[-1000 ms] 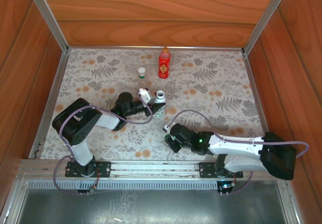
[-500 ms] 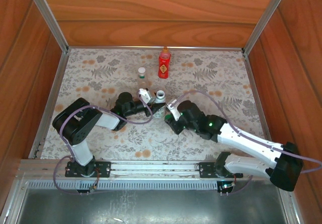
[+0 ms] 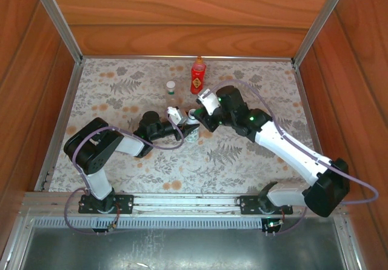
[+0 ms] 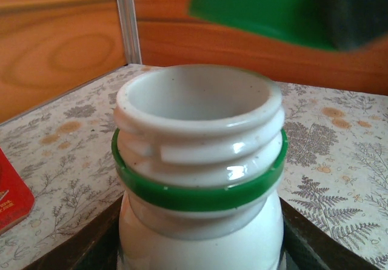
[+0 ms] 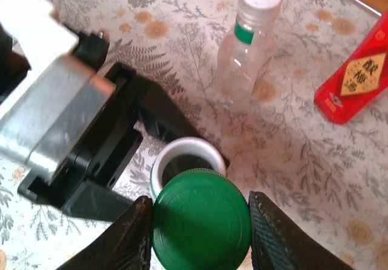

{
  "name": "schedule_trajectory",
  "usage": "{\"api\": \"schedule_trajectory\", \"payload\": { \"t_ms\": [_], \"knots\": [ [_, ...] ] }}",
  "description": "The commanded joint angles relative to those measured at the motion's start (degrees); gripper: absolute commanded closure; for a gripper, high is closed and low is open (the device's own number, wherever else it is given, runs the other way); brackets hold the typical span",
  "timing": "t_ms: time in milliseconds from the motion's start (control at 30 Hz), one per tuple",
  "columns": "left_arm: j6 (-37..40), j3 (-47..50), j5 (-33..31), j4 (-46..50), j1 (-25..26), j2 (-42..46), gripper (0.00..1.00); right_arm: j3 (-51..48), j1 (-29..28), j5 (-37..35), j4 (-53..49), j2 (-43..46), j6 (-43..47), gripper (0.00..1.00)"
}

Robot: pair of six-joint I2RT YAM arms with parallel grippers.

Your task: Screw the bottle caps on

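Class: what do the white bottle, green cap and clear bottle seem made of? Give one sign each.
White bottle: glossy opaque plastic, probably; moulded threads shine.
Green cap: matte plastic, seemingly; even dull colour.
Clear bottle: thin transparent plastic; tablecloth pattern shows through.

Your left arm (image 3: pixel 97 151) and right arm (image 3: pixel 285 145), bolted on black plates at the rail (image 3: pixel 182 202), are black-jointed with white links and lilac cables; your right tool (image 5: pixel 200 209) has black fingers (image 5: pixel 134 239).

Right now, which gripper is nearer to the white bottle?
Left. The left gripper is clamped around the white bottle. The right gripper holds the green cap a little above the bottle's open mouth, apart from it.
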State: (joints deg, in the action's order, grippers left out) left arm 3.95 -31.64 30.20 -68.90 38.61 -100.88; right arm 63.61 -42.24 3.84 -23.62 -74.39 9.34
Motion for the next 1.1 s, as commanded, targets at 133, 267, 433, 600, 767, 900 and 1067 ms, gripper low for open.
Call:
{"api": "schedule_trajectory", "payload": {
  "t_ms": [133, 267, 433, 600, 767, 900, 1067],
  "knots": [
    [0.2, 0.4, 1.4, 2.1, -0.5, -1.9, 0.47, 4.4, 1.0, 5.5, -1.1, -4.0, 2.9, 0.61],
    [0.2, 0.4, 1.6, 2.2, -0.5, -2.0, 0.47, 5.0, 1.1, 6.0, -2.4, -5.0, 2.8, 0.60],
    [0.1, 0.4, 1.8, 2.1, -0.5, -2.1, 0.47, 5.1, 1.1, 6.1, -3.6, -5.8, 2.9, 0.60],
    [0.1, 0.4, 2.0, 2.1, -0.6, -2.0, 0.47, 5.8, 1.1, 5.0, -3.8, -6.6, 3.0, 0.60],
    [0.2, 0.5, 1.9, 2.2, -0.5, -1.9, 0.47, 7.7, 1.1, 3.6, -5.5, -8.7, 3.0, 0.59],
    [0.3, 0.6, 1.8, 2.1, -0.5, -1.8, 0.47, 8.3, 1.1, 4.1, -6.2, -9.6, 2.7, 0.59],
    [0.3, 0.6, 1.8, 2.2, -0.5, -1.7, 0.47, 9.9, 1.1, 3.9, -8.8, -10.6, 2.7, 0.59]
  ]
}}
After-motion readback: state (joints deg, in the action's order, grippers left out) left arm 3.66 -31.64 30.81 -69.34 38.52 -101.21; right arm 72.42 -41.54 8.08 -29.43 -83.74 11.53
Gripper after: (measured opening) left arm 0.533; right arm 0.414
